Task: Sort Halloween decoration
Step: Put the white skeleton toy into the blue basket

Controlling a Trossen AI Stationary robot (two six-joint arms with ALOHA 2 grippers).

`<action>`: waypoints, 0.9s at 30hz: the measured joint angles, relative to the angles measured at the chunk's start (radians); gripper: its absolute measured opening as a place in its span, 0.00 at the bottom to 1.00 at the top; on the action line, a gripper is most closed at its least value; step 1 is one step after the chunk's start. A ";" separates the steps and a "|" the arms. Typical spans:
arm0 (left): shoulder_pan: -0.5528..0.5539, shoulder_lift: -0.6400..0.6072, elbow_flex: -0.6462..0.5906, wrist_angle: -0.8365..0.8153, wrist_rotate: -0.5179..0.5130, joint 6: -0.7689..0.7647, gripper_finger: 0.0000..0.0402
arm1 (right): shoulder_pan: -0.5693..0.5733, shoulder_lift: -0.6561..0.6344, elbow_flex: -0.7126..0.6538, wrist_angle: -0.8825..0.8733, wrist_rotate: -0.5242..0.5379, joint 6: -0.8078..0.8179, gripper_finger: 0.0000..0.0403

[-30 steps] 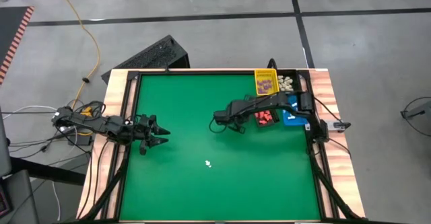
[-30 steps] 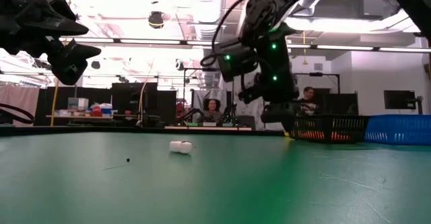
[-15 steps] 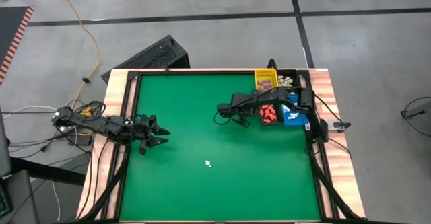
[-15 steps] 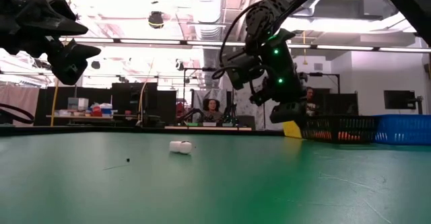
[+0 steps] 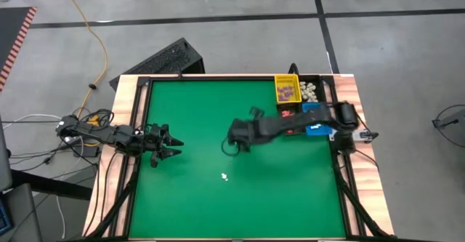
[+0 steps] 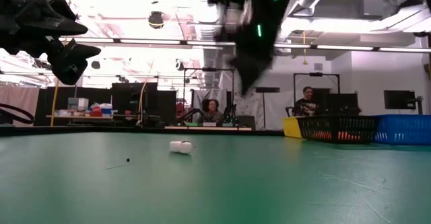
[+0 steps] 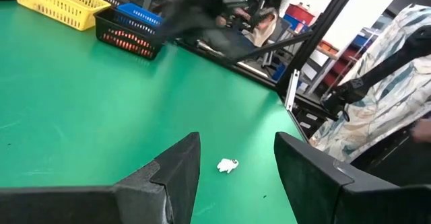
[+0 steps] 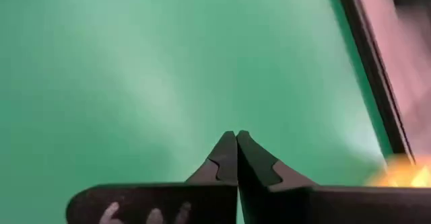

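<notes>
One cream-white Halloween decoration [image 5: 224, 176] lies alone on the green mat, in the near middle; the low view shows it [image 6: 180, 146], and so does the left wrist view [image 7: 227, 165]. My right gripper [image 5: 236, 137] hangs high over the mat's middle, slanting down, shut with nothing between its fingers [image 8: 236, 143]. It is blurred in the low view [image 6: 244, 83]. My left gripper [image 5: 179, 148] waits open at the table's left edge, held level and clear of the mat [image 7: 237, 139].
At the far right corner stand a yellow bin [image 5: 287, 89] with purple pieces, a black bin [image 5: 312, 90] with cream pieces, a black bin [image 5: 288, 115] with red pieces and a blue bin [image 5: 317, 126]. A black frame [image 5: 138, 126] rims the mat. People sit beyond the table.
My right gripper has risen well above the mat and swung away from the bins toward the table's near-left, tipping from steeply downward to a shallower slant. It has stayed shut. The white decoration has not moved.
</notes>
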 joint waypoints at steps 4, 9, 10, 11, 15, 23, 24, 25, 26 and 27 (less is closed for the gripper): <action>0.000 0.000 0.000 0.000 0.000 0.022 0.45 | 0.132 -0.035 0.001 0.217 -0.012 -0.083 0.06; 0.000 0.000 0.000 0.000 0.000 0.024 0.45 | 0.248 -0.016 0.001 0.315 -0.008 0.002 0.10; 0.000 0.000 0.000 0.000 0.000 0.024 0.45 | 0.264 -0.002 0.001 0.313 -0.009 0.040 0.12; 0.000 0.000 0.000 0.000 0.000 0.026 0.45 | 0.282 0.013 0.001 0.309 -0.010 0.076 0.15; 0.000 0.000 0.000 0.000 0.000 0.057 0.45 | 0.343 0.095 -0.001 0.339 -0.008 0.186 0.29; 0.000 0.000 0.000 0.000 0.002 0.067 0.45 | 0.376 0.236 -0.001 0.473 0.112 0.289 0.55; 0.000 0.000 0.000 0.000 0.003 0.063 0.45 | 0.377 0.243 -0.001 0.486 0.145 0.291 0.56; 0.000 0.000 0.000 0.000 0.004 0.059 0.45 | 0.378 0.245 -0.001 0.492 0.174 0.296 0.57; 0.000 0.000 0.000 0.000 0.004 0.059 0.45 | 0.378 0.250 -0.001 0.491 0.198 0.303 0.57; 0.000 0.000 0.000 0.000 0.004 0.059 0.45 | 0.378 0.254 -0.001 0.494 0.210 0.308 0.57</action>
